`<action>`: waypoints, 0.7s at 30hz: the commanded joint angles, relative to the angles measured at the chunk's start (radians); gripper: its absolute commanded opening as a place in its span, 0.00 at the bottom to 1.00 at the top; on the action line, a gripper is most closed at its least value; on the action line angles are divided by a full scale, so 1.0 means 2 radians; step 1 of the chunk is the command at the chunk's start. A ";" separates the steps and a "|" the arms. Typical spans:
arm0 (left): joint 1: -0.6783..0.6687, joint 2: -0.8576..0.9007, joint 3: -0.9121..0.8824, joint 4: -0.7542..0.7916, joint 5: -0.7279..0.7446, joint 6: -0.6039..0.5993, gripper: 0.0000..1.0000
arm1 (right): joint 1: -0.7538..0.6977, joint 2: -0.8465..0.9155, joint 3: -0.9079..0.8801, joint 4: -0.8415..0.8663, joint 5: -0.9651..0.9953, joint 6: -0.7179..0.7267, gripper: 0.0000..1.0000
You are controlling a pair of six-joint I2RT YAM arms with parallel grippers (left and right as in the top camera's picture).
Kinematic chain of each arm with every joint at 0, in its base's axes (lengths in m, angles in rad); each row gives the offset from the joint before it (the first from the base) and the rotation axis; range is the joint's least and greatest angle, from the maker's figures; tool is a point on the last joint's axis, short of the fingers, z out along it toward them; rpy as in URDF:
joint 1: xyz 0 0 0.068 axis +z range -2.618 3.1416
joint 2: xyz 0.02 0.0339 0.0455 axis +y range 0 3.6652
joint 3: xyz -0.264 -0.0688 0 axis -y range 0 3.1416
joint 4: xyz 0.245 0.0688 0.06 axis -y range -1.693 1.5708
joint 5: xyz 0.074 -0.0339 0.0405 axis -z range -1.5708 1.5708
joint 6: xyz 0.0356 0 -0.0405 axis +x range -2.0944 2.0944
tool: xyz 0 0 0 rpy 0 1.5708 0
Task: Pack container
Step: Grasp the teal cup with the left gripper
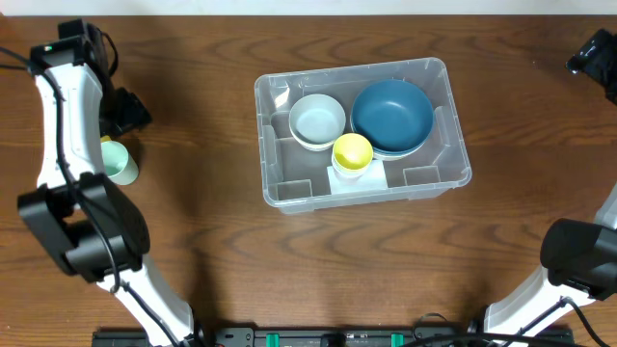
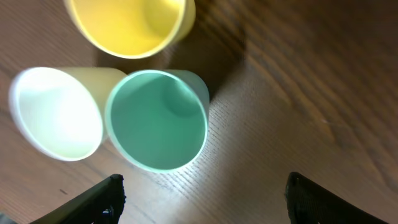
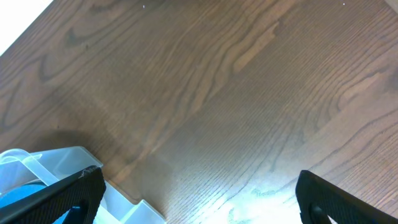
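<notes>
Beyond the wide-spread left gripper (image 2: pixel 205 182) and right gripper (image 3: pixel 200 177) lies wood table (image 2: pixel 298 93); only left wrist view shows the cream cup (image 2: pixel 55 112).

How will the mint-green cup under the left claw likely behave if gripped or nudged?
Probably light and stiff: the mint-green cup looks like empty, thin-walled plastic. Its smooth wall may slip in the left claw. Nudged, it would likely knock the cream cup close beside it.

Overhead looks straight down from high up; the left wrist view hangs close over the green cup (image 2: pixel 155 121), found at 9 o'clock overhead; the right wrist view, farther off, shares only the container (image 3: pixel 62 158) corner at its 8 o'clock.
</notes>
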 commanded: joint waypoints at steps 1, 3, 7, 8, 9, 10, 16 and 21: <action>-0.003 0.034 -0.006 -0.001 0.020 -0.006 0.82 | -0.002 0.004 -0.001 -0.001 0.002 0.007 0.99; -0.003 0.048 -0.006 0.003 0.032 0.003 0.82 | -0.002 0.004 -0.001 -0.001 0.002 0.007 0.99; -0.003 0.070 -0.006 0.010 0.042 0.014 0.82 | -0.002 0.004 -0.001 -0.001 0.002 0.007 0.99; -0.002 0.075 -0.006 0.014 0.042 0.016 0.82 | -0.002 0.004 -0.001 -0.001 0.002 0.007 0.99; -0.002 0.078 -0.006 0.016 0.042 0.016 0.82 | -0.002 0.004 -0.001 -0.001 0.002 0.007 0.99; -0.002 0.081 -0.006 0.019 0.042 0.018 0.82 | -0.002 0.004 -0.001 -0.001 0.002 0.007 0.99; 0.000 0.084 -0.006 0.025 0.043 0.018 0.27 | -0.002 0.004 -0.001 -0.001 0.002 0.007 0.99; 0.000 0.084 -0.006 0.021 0.078 0.019 0.06 | -0.002 0.004 -0.001 -0.001 0.002 0.007 0.99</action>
